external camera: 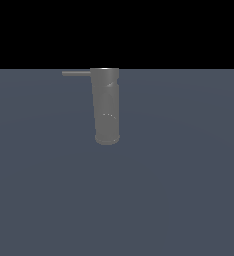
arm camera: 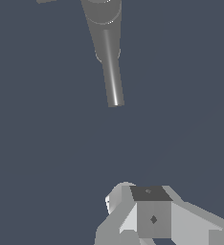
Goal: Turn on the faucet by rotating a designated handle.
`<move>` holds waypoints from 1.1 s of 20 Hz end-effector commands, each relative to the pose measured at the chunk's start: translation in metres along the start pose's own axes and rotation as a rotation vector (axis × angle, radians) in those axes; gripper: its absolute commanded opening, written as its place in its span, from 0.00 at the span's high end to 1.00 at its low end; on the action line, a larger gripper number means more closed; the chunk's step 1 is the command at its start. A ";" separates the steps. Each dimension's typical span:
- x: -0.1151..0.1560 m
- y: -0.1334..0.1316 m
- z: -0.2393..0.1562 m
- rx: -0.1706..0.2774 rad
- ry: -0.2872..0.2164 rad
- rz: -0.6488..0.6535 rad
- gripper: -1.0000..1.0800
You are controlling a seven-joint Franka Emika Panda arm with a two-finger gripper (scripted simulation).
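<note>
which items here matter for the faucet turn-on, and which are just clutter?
For the job:
- faucet, tall grey cylinder
- handle, thin rod at its top, pointing to the exterior view's left
- gripper, apart from both; jaw state unclear

Lying about:
- nothing else; only the blue-grey floor

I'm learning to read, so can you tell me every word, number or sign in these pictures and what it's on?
None: no words, numbers or signs can be read in either view.
The faucet is plain grey with no label.
The handle is a bare grey rod.
The end effector shows only small dark marks, not letters.
The floor is plain blue-grey.
</note>
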State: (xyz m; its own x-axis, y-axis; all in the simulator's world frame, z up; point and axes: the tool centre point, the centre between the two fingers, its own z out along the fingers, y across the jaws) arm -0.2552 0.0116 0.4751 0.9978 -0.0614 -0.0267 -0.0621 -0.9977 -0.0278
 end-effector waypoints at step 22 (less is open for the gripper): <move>0.082 -0.023 0.001 0.083 -0.029 0.274 1.00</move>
State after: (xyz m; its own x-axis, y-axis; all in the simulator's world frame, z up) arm -0.1826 0.0273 0.4744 0.9537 -0.2936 -0.0657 -0.2987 -0.9499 -0.0918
